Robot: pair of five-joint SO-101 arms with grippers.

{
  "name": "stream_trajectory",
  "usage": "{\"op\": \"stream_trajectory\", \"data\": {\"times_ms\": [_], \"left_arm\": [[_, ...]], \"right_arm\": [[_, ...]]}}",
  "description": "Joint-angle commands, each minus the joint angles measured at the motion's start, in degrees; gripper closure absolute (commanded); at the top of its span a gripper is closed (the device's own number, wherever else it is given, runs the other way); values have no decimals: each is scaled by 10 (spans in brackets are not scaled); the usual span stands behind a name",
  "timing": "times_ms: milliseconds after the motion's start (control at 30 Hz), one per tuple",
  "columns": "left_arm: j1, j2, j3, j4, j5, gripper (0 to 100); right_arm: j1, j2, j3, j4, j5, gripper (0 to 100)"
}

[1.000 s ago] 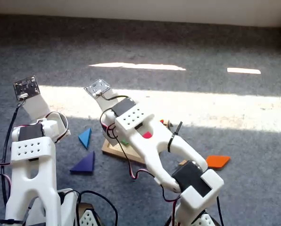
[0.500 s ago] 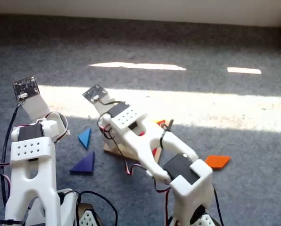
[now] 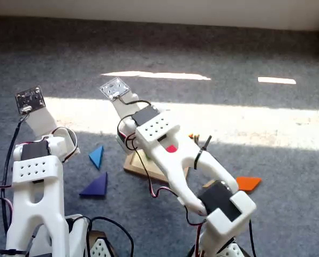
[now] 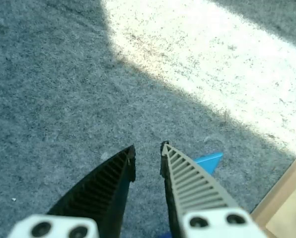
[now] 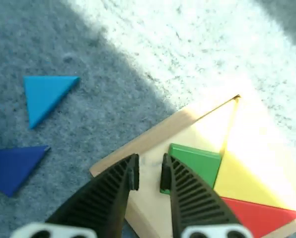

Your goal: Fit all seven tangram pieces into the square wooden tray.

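Note:
The square wooden tray (image 5: 138, 141) lies on the carpet and holds a green square (image 5: 195, 163), a yellow triangle (image 5: 242, 178) and a red triangle (image 5: 257, 213). My right gripper (image 5: 149, 161) hovers over the tray's bare floor beside the green square. Its fingers are drawn together and hold nothing. From above, the right arm (image 3: 170, 155) covers most of the tray (image 3: 141, 168). A light blue triangle (image 3: 97, 156) and a dark blue triangle (image 3: 96, 186) lie left of the tray. My left gripper (image 4: 148, 148) is shut and empty above the carpet, short of the light blue triangle (image 4: 207, 161).
An orange parallelogram (image 3: 249, 183) lies on the carpet to the right of the tray, beside the right arm's base. A bright band of sunlight (image 3: 256, 126) crosses the grey carpet behind the tray. The left arm (image 3: 36, 166) stands at the left.
The right arm swung left and down half a second ago, then came back up and to the right. The tray's near corner has shifted slightly right. The left arm has not moved.

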Motion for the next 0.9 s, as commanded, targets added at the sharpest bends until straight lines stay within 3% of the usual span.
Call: {"op": "stream_trajectory", "data": {"times_ms": [0,200,600,867], "left_arm": [[-9,-14,-1,-7,4,898],[-9,-14,-1,-7,4,898],[-9,-13,-1,-7,3,897],[-9,-11,0,-7,5,805]], "right_arm": [[25,-105,-9,35,5,915],[73,-253,52,104,5,915],[239,-467,286,102,5,909],[333,-460,385,103,5,738]]}}
